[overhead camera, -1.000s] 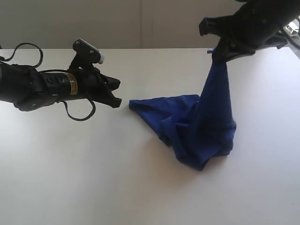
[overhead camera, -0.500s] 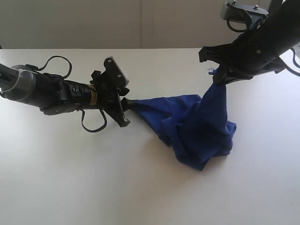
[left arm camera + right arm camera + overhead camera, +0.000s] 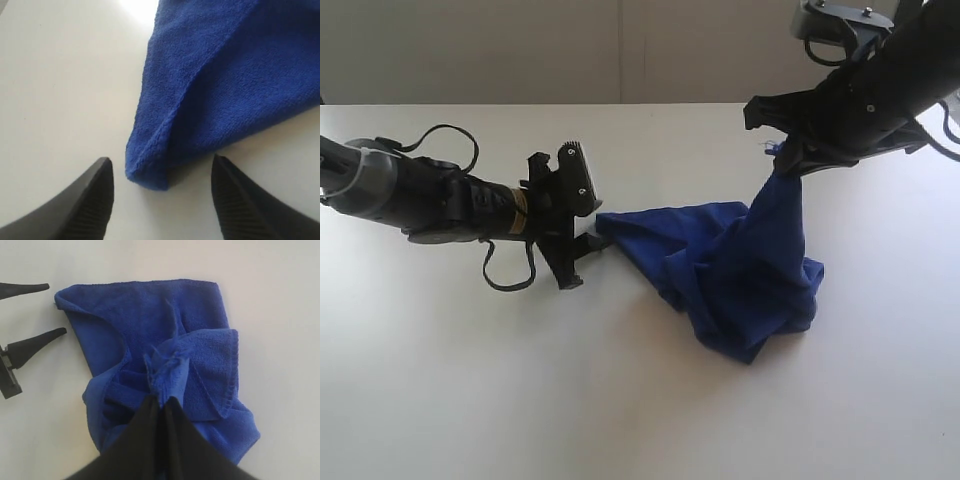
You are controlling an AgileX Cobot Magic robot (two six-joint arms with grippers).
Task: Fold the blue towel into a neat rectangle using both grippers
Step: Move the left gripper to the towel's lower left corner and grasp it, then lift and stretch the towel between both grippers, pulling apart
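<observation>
A plain white tabletop (image 3: 640, 400) is filling most of the exterior view, with a pale grey wall (image 3: 520, 50) running behind it along the top of the frame. A deep royal-blue terry cloth towel (image 3: 740, 270) is lying crumpled a little right of the frame's centre, bunched into loose folds rather than spread flat. One part of it is rising in a narrow peak towards the upper right, where the black right gripper (image 3: 786, 160) is pinching it. In the right wrist view the two dark fingers (image 3: 145, 420) are pressing together on a tuft of blue cloth, the rest of the towel hanging and pooling on the table below. From the heap, a flatter lobe of towel is reaching out towards the left of the exterior frame and ending in a folded corner on the table. The black left gripper (image 3: 161, 160), coming in from the left edge on a bulky dark arm with looping cables (image 3: 505, 265), is lying low over the table at that corner. Its jaws are standing wide apart. In the left wrist view the ribbed dark fingers (image 3: 95, 200) are sitting one on each side of the rounded blue corner, with bare white table showing between cloth and each finger, so nothing is being gripped there.
</observation>
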